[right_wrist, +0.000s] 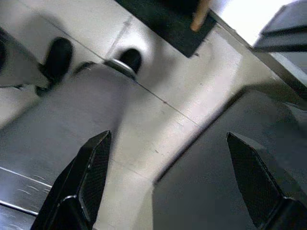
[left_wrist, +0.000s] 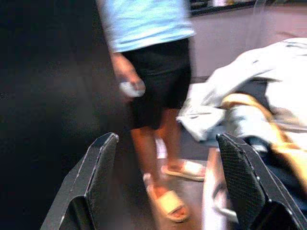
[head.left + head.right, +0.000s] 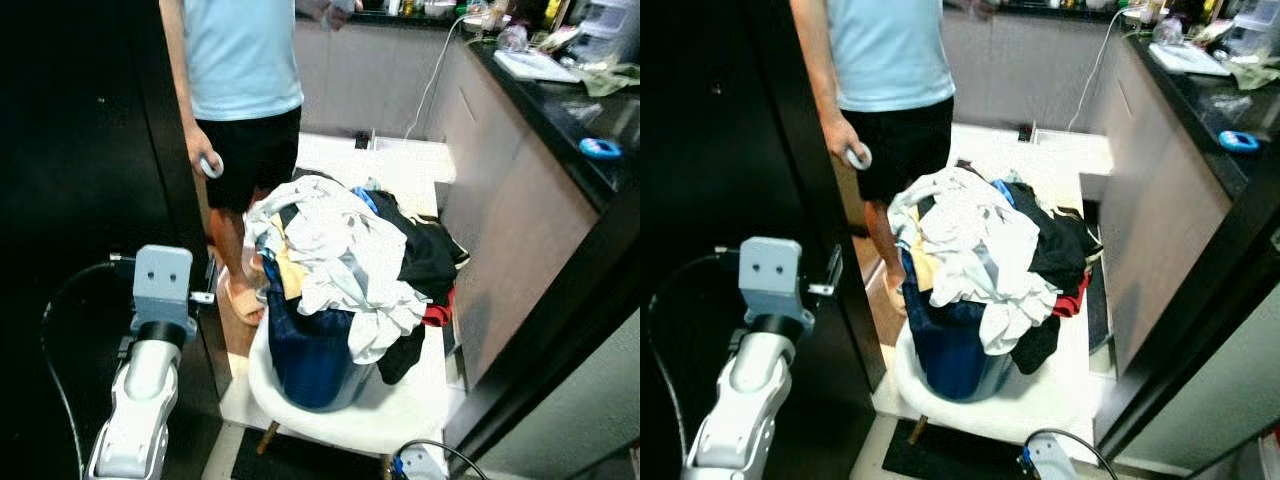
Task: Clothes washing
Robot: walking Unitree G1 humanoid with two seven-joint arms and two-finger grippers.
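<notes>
One heap of clothes (image 3: 345, 265) sits piled on a white chair (image 3: 380, 415) in the middle of the head views: white garments on top, a dark blue piece hanging down the front, black cloth to the right side and a bit of red near the chair's right edge. The chair stands on a pale floor, with a long table (image 3: 560, 110) with a black top running along the robot's right; a small blue object (image 3: 600, 148) lies on that top.

Behind the heap stands a person (image 3: 240, 90) in a light blue shirt and black shorts, wearing pale sandals, with a small white thing held in the lowered hand (image 3: 205, 158).

The left arm is raised at the robot's left, beside a dark panel and just left of the chair. In its wrist view the left end effector (image 2: 165, 187) has its two black fingers spread wide, nothing between them, pointing toward the person's legs and the edge of the clothes.

The right end effector (image 1: 175, 184) also has its fingers spread apart and empty, aimed down at the tiled floor (image 1: 158, 110), where a dark mat and a wooden chair leg (image 1: 201, 14) show.
</notes>
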